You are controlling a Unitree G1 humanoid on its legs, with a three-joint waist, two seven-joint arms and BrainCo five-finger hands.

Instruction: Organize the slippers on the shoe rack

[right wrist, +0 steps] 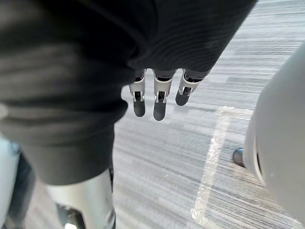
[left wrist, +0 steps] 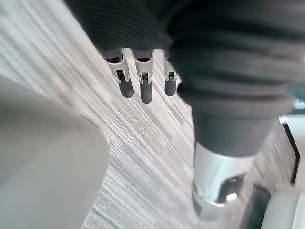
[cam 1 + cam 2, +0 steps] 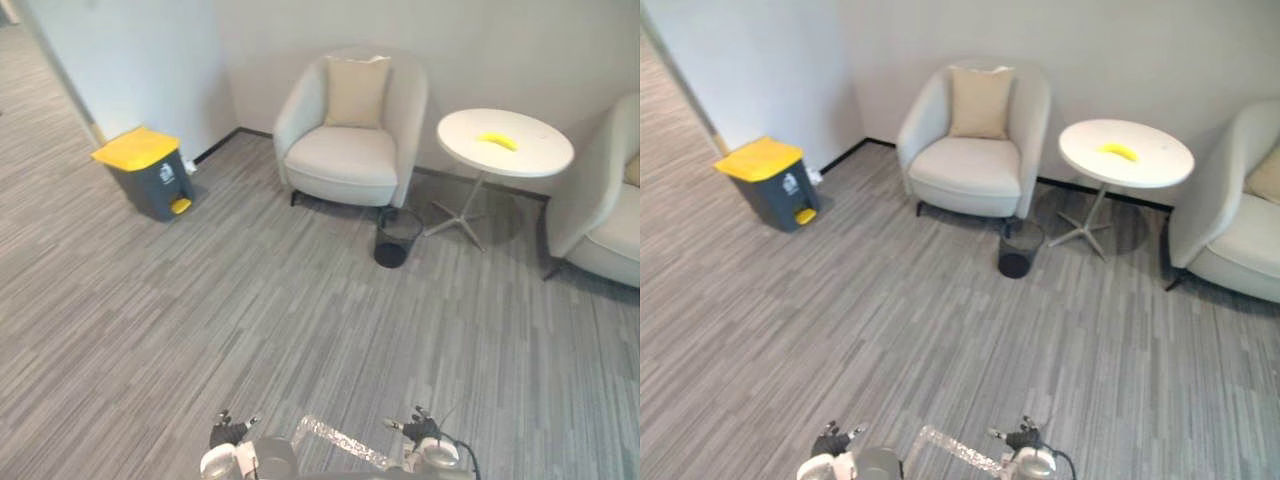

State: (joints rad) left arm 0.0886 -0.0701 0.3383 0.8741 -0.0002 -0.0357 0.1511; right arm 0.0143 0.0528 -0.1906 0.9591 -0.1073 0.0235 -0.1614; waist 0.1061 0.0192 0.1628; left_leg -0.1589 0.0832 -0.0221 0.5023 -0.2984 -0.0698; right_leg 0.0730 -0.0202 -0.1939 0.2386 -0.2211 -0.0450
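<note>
Both hands hang low at the near edge of the head views, well apart from the furniture. The left hand (image 3: 229, 433) has its fingers (image 2: 146, 89) straight and loose over the grey carpet (image 3: 300, 300), with nothing between them and the thumb, and the right hand (image 3: 420, 430) hangs the same way, its fingers (image 1: 159, 102) relaxed and empty. A strip of pale tape (image 3: 340, 442) lies on the carpet between the two hands (the right wrist view shows it as a bent line just past the fingertips). Across the room a cream armchair (image 3: 345, 165) stands against the wall with a beige cushion (image 3: 355, 90) upright against its back. To its right is a round white table (image 3: 520, 160) on a thin metal foot, and a small yellow object (image 3: 497, 141) lies on its top; what it is cannot be told for sure. A black mesh wastebasket (image 3: 398, 237) stands on the floor between the armchair and the table's foot, close to the chair's front corner. A grey pedal bin with a yellow lid (image 3: 150, 170) stands by the wall corner at the left, well apart from the chair. Part of a second armchair (image 3: 600, 210) shows at the right edge. Where the slippers and the shoe rack are, I cannot tell
</note>
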